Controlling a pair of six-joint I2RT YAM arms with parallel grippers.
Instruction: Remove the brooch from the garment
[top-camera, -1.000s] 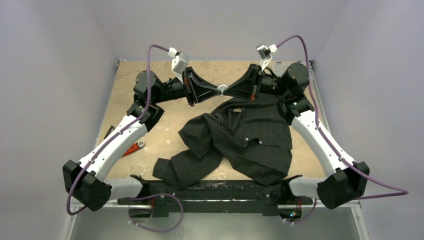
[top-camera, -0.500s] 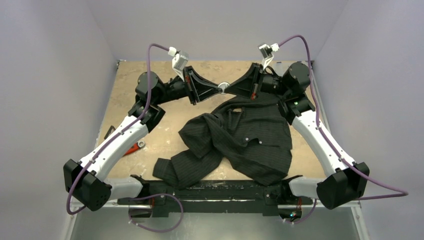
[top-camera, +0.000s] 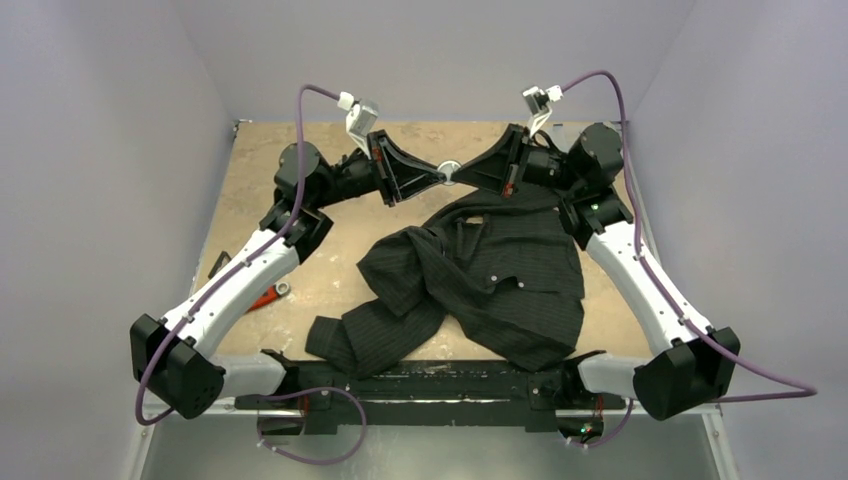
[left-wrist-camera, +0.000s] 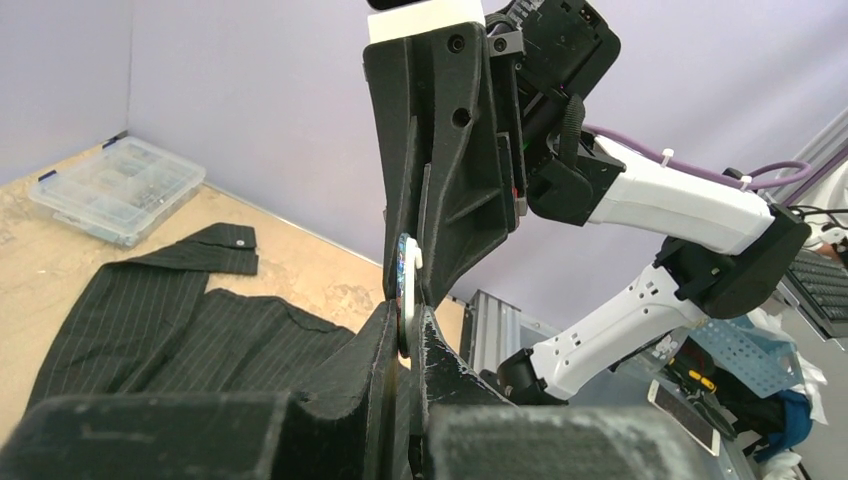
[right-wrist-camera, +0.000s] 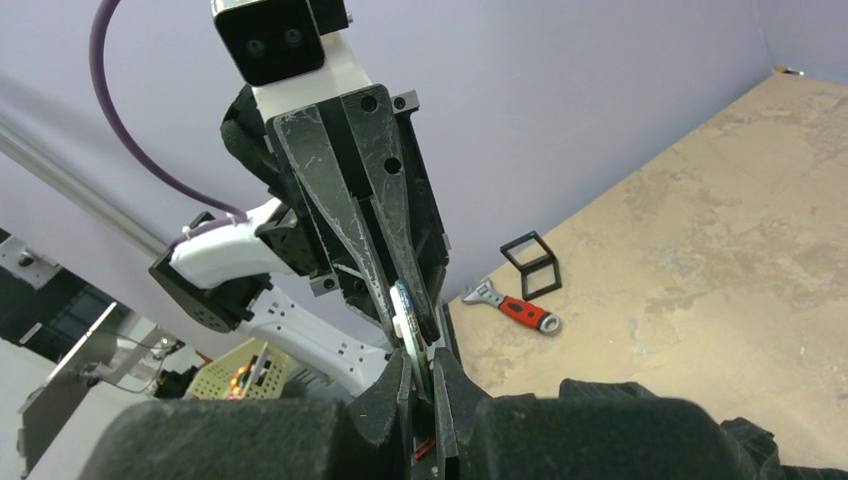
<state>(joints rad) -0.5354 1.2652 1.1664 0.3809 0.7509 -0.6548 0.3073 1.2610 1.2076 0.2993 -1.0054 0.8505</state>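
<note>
Grip on the brooch (top-camera: 448, 170) was shared. The left gripper (left-wrist-camera: 404, 335) had its two fingers pressed together on one edge of the small grey disc, and the right gripper (right-wrist-camera: 420, 372) was clamped on the opposite edge, so the two pincers met tip to tip with the disc standing on edge between them. Both wrist views showed this same arrangement, each with its own fingers below and the other gripper coming in from above. A small white part sat on the disc, but I could not tell what it was. The brooch hung in the air above the far part of the table (top-camera: 300, 190), and no cloth was visible in either pair of fingers. The pinstriped shirt (top-camera: 500, 270) lay crumpled on the table below and nearer to the arm bases, apart from the disc. From this I judged the main part of the task as done: the brooch appeared to be free of the garment. What remained, it seemed, was for one gripper to let go and for the other to put the brooch down beside the shirt. A red-handled wrench (right-wrist-camera: 510, 305) lay on the left side of the table, well apart from all of this.
</note>
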